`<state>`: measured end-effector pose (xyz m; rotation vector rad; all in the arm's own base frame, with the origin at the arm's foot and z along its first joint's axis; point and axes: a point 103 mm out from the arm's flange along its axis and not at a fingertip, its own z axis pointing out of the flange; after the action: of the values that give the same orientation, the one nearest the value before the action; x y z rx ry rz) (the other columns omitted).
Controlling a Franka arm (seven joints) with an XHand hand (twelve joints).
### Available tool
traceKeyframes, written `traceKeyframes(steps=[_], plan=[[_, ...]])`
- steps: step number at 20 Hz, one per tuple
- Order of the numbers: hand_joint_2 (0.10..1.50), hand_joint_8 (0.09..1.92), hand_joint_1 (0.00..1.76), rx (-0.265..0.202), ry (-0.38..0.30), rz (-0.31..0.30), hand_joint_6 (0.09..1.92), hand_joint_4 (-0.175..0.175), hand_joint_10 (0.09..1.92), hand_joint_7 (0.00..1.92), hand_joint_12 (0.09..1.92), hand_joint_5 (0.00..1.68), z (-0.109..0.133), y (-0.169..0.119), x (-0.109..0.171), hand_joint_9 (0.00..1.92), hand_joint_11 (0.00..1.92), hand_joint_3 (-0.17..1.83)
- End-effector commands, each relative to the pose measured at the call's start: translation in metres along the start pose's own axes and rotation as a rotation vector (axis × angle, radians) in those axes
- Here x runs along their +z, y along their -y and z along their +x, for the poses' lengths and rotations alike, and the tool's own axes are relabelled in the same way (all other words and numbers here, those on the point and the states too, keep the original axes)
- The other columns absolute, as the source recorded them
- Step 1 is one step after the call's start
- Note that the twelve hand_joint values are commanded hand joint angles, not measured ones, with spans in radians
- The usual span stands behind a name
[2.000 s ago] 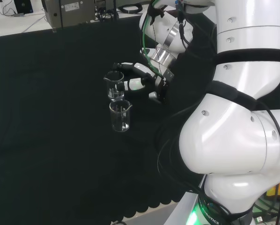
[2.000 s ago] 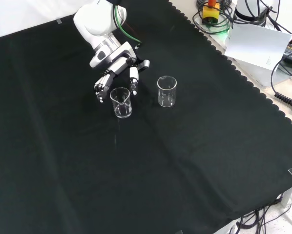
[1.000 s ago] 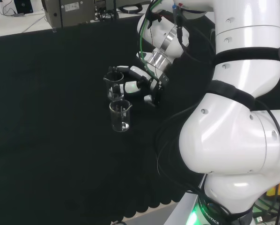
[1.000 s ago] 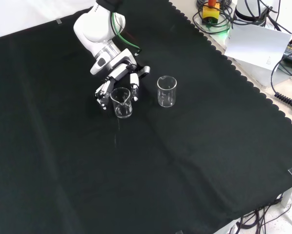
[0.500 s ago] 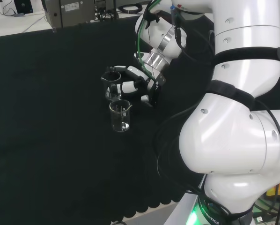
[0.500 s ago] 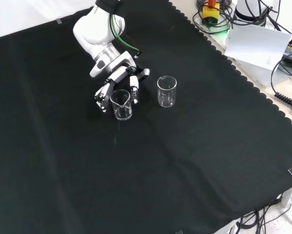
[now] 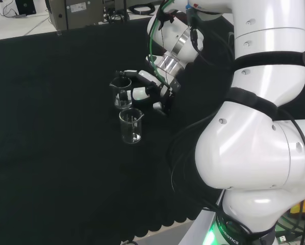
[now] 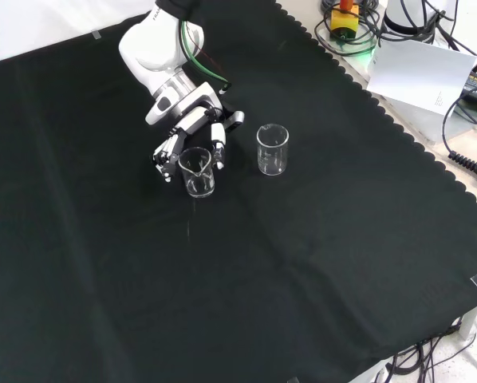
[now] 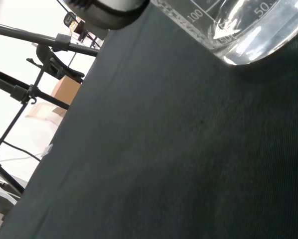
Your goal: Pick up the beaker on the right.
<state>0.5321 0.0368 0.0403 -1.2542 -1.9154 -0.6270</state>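
Note:
Two clear glass beakers are on the black cloth. In the front view the left beaker (image 8: 197,172) sits between the fingers and thumb of the black and white hand (image 8: 192,126), which curl round its sides. The other beaker (image 8: 272,149) stands free to its right. In the head view the held beaker (image 7: 122,94) is the farther one, with the hand (image 7: 146,92) at its right, and the free beaker (image 7: 131,126) is nearer. The wrist view shows the held beaker's base (image 9: 241,31) close up, next to a blurred part of the hand (image 9: 109,7).
The arm's white links (image 7: 254,127) take up the right of the head view. Beyond the cloth's scalloped edge (image 8: 398,132) in the front view lie cables, a sheet of paper (image 8: 426,72) and equipment. Black cloth spreads wide below the beakers.
The hand has moved slightly sideways at the left beaker and curled its fingers round it. That beaker has shifted slightly down the front view. The other beaker has not moved.

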Motion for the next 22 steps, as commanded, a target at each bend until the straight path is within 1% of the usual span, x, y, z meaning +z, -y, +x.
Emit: traceKeyframes(steps=[1,6,7,11,13,17,19,20,21,22], plan=[[0.88,0.79,0.92,0.003,0.014,0.007,0.09,-0.025,0.61,0.20,1.35,0.39,0.002,-0.002,0.002,0.33,0.00,-0.17],[0.87,0.79,0.92,0.015,-0.002,-0.004,0.09,-0.027,0.62,0.19,1.32,0.39,0.000,-0.003,0.004,0.31,0.00,-0.17],[0.87,0.79,0.92,0.021,-0.014,-0.014,0.09,-0.027,0.62,0.19,1.31,0.39,-0.001,-0.003,0.003,0.31,0.00,-0.17],[0.87,0.80,0.92,0.040,-0.028,-0.022,0.09,-0.028,0.62,0.18,1.31,0.38,-0.002,-0.006,0.005,0.31,0.00,-0.17],[0.87,0.80,0.92,0.033,-0.040,-0.019,0.09,-0.030,0.62,0.19,1.31,0.40,-0.002,-0.008,0.007,0.31,0.00,-0.17],[0.87,0.80,0.91,0.030,-0.009,-0.003,0.09,-0.032,0.63,0.19,1.31,0.42,0.002,-0.012,0.011,0.32,0.00,-0.17],[0.87,0.80,0.91,0.032,0.006,-0.006,0.09,-0.030,0.63,0.20,1.31,0.43,0.004,-0.014,0.014,0.33,0.00,-0.17],[0.87,0.81,0.91,0.034,0.006,-0.012,0.17,-0.028,0.62,0.24,1.33,0.44,0.005,-0.015,0.016,0.36,0.01,-0.17],[0.87,0.82,0.92,0.038,0.004,-0.019,0.32,-0.026,0.61,0.27,1.36,0.42,0.006,-0.016,0.017,0.39,0.01,-0.17],[0.88,0.84,0.93,0.042,-0.022,-0.028,0.57,-0.024,0.61,0.32,1.37,0.40,0.006,-0.017,0.018,0.43,0.03,-0.17]])
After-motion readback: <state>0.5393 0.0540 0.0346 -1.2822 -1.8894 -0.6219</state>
